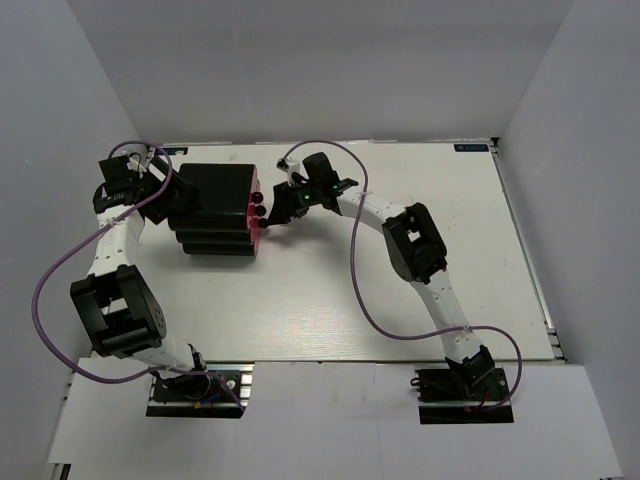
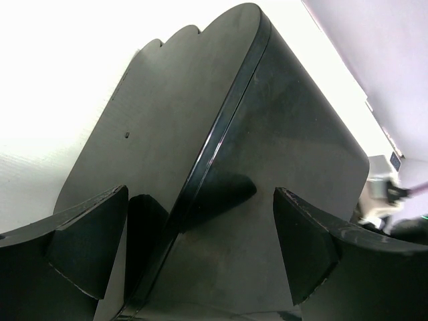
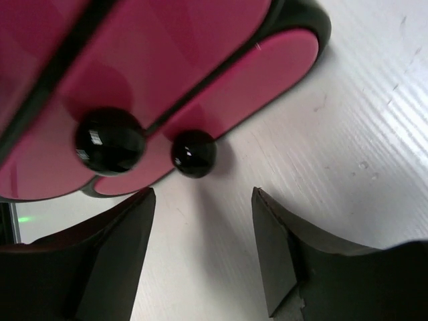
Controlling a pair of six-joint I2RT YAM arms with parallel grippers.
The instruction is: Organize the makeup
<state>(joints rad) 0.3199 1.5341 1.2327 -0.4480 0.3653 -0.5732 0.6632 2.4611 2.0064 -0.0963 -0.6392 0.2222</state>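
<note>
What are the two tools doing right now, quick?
Left tool: open, gripping nothing, close to the black box.
Right tool: open, empty, near a black knob.

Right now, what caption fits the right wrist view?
Right gripper open just short of two black knobs on the pink drawer fronts, white table below.

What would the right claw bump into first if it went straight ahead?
Probably the small black knob on a pink drawer front, which sits just ahead of the open right gripper, though depth is hard to judge.
</note>
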